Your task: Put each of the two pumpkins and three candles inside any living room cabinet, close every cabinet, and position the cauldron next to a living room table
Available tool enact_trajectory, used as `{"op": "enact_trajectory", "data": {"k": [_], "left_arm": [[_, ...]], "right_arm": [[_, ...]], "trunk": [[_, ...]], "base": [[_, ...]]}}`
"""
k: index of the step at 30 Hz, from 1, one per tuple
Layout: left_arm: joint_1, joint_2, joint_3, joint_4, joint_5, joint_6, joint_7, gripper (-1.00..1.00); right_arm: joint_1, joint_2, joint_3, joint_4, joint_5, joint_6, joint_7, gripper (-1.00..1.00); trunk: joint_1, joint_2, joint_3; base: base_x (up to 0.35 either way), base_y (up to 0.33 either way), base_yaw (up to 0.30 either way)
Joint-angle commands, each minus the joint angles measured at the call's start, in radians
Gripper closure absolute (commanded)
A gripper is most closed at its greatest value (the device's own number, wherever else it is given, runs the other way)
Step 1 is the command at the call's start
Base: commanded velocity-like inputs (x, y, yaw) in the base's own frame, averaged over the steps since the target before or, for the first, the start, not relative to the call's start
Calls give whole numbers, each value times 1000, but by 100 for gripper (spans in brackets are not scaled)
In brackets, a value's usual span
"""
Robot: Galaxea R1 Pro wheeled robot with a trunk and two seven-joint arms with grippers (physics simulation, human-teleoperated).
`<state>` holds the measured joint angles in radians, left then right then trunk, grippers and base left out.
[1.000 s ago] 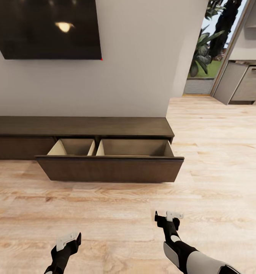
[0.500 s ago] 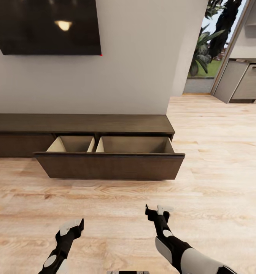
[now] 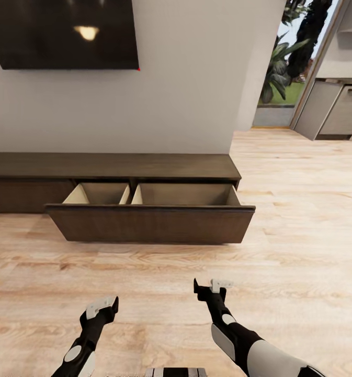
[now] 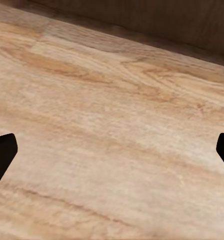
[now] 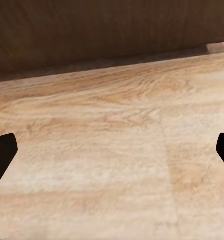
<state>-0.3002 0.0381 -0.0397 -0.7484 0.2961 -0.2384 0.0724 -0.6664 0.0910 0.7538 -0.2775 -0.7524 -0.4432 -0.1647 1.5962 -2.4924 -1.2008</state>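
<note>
The cabinet (image 3: 144, 175) is standing against the pale wall, a long, low unit in dark-brown wood grain with a flat slab top. Its wide handleless front (image 3: 149, 224) is sitting pulled out over the floor (image 3: 144, 272), exposing two rectangular compartments lined in smooth pale beige and split by a thin divider. The left compartment (image 3: 97, 195) and the right compartment (image 3: 183, 195) are both showing bare beige walls. The floor is running in light, matte wood planks with visible grain streaks. Above the cabinet, a glossy black wall screen (image 3: 66, 34) is reflecting a ceiling light. At the far right, grey flat-fronted kitchen units (image 3: 335, 112) are standing beyond the wall's corner. The left end effector (image 3: 101, 307) is hanging over the floor short of the open front, its black-and-white fingers spread apart. The right end effector (image 3: 212, 287) is hanging likewise, nearer the front, fingers spread and holding nothing. In both wrist views, dark fingertips (image 4: 2, 155) (image 5: 2, 152) are framing bare planks.
</note>
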Motion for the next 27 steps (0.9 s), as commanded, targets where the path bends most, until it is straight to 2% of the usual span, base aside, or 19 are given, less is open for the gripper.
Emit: {"op": "enact_trajectory", "data": {"k": [1,5,7,12,20,27], "left_arm": [[-4,-3,-4,-8,-9,-3,6,-100],[-22,-25,-5,-18,-48,-1,6,-100],[-32,-31,-5,-19,-58,2,4,-100],[-42,-34,-4,-23,-114,15,1,-100],[-43,-30,-1,-21,-120,17,3,-100],[-45,-29,-1,-8,-120,38,7,-100]], "right_arm": [[-1,0,9,-1,-4,-2,-7,-100],[-1,0,9,-3,-5,-2,-6,-100],[-1,-1,9,-3,-5,-2,-6,-100],[-1,-1,7,-3,-5,-2,-6,-100],[-1,-4,3,7,-7,-2,-6,-100],[-1,-2,1,7,-7,-2,-6,-100]], "trunk": [[4,-8,-4],[6,-9,-19],[6,-9,-27],[9,-10,-46],[9,-10,-46],[9,-10,-46]], "base": [[0,0,0],[0,0,0],[0,0,0],[0,0,0],[16,0,0],[286,0,0]]}}
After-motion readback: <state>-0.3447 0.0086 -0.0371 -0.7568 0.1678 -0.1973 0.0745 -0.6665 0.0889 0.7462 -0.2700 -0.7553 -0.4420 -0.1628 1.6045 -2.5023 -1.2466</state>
